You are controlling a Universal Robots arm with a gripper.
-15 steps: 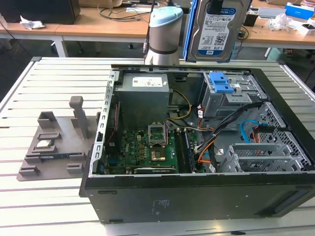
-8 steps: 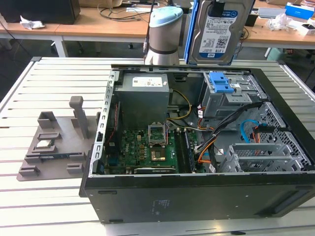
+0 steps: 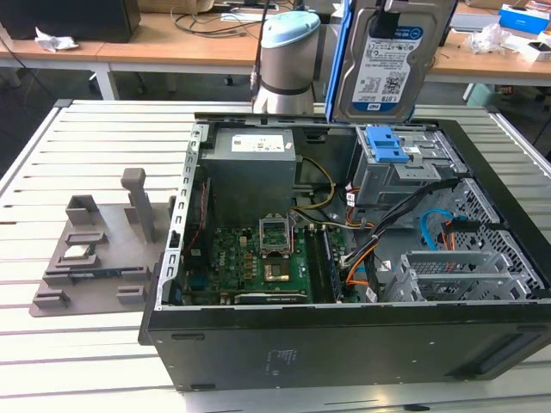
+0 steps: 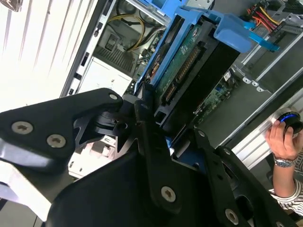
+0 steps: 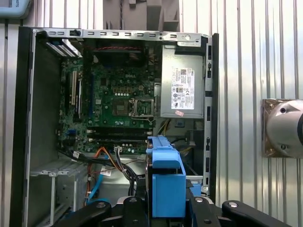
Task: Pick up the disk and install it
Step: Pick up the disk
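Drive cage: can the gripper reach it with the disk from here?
Likely yes: the gripper holds the disk upright above the drive cage, nothing between them; the cables run beside it.

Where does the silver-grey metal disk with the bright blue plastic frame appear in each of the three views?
Exterior view: the silver-grey metal disk with bright blue plastic frame stands upright above the open black computer case.
First wrist view: edge-on, clamped in the black gripper, over the case.
Second wrist view: it shows its green circuit-board side.
Shared landmark: the grey metal power supply box.
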